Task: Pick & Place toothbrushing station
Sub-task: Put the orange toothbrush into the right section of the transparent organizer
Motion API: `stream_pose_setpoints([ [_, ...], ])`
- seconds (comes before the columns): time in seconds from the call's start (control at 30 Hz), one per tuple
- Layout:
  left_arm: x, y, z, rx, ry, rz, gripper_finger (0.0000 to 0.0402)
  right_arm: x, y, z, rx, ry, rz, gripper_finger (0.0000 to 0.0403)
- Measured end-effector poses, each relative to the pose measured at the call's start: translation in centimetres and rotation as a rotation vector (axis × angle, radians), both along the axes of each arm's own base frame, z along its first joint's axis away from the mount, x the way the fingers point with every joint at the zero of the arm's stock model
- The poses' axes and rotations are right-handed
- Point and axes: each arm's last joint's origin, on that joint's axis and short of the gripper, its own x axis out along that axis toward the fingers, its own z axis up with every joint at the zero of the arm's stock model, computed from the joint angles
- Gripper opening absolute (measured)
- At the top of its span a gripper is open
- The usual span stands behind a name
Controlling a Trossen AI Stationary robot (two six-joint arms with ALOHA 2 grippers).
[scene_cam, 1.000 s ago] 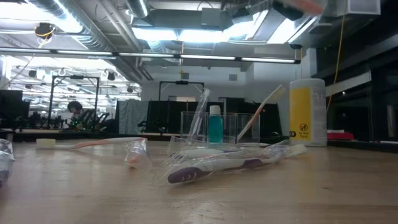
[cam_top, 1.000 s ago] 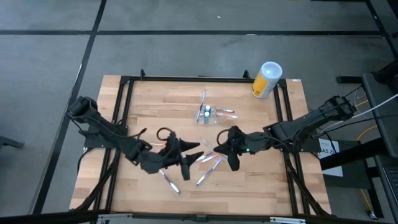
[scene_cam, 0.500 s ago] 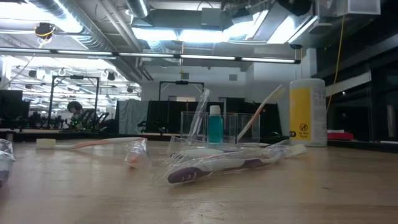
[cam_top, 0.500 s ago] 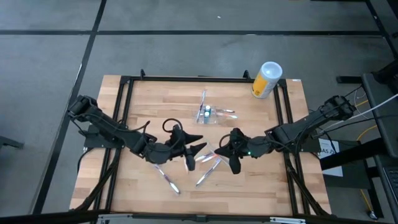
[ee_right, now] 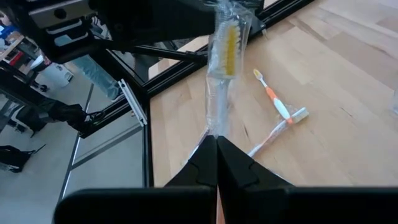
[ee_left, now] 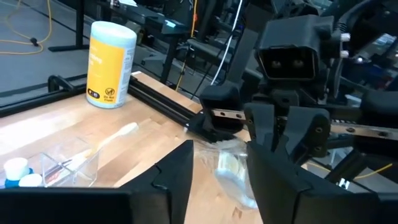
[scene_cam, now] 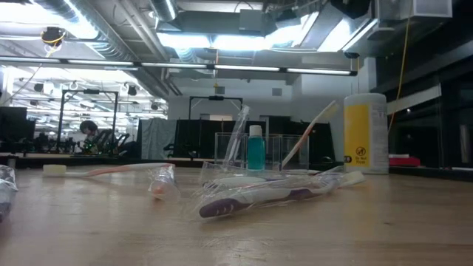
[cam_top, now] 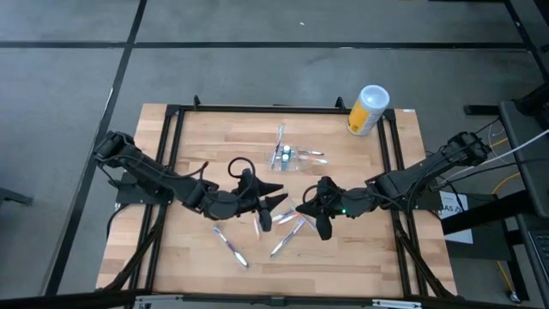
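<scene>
High view: the toothbrushing station (cam_top: 286,158), a clear holder that is hard to make out against the wood, stands in the upper middle of the table (cam_top: 180,257), well apart from both arms. The left claw (cam_top: 268,209) and right claw (cam_top: 314,209) meet near the centre over a wrapped toothbrush (cam_top: 287,215); their fingers blur into the dark arms. A yellow canister (cam_top: 368,109) stands at upper right.

Low view: the station (scene_cam: 255,154) sits at centre, partly hidden behind wrapped toothbrushes (scene_cam: 259,195) lying in front; neither claw shows.

Left wrist view: the left claw (ee_left: 221,165) stands open, its fingers on either side of the wrapped brush (ee_left: 230,174); the station (ee_left: 50,167) is cut off at lower left.

Right wrist view: the right claw (ee_right: 216,144) is closed tight on the clear wrapper (ee_right: 222,74) of a yellow-bristled brush
</scene>
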Motion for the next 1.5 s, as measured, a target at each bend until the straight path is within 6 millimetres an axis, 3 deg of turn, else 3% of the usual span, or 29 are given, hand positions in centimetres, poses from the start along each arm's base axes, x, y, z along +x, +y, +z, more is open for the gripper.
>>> stream_pose_setpoints([
  [0.4, 0.0, 0.1, 0.0, -0.001, 0.001, -0.003, 0.0008, 0.0, 0.0, 0.0, -0.005, -0.005, 0.003, 0.0],
  [0.6, 0.0, 0.1, 0.0, -0.004, -0.001, 0.003, 0.0003, 0.4, 0.3, 1.1, -0.034, -0.12, 0.065, 0.0019],
  [0.93, -0.1, 0.1, 0.2, 0.007, -0.001, 0.004, 0.0003, 0.5, 0.3, 1.5, 0.031, -0.152, 0.037, 0.0151],
  [1.07, -0.2, 0.2, 0.4, 0.032, 0.002, 0.014, 0.0003, 0.5, 0.2, 1.3, 0.039, -0.132, 0.012, 0.0184],
  [1.33, -0.9, 1.3, 1.3, 0.122, 0.042, 0.031, 0.0003, 0.3, 0.1, 1.2, 0.053, -0.116, -0.027, 0.0195],
  [1.5, -0.8, 3.2, 1.9, 0.224, 0.084, 0.021, 0.0003, -0.6, 0.2, 2.6, 0.075, -0.19, -0.049, 0.0192],
])
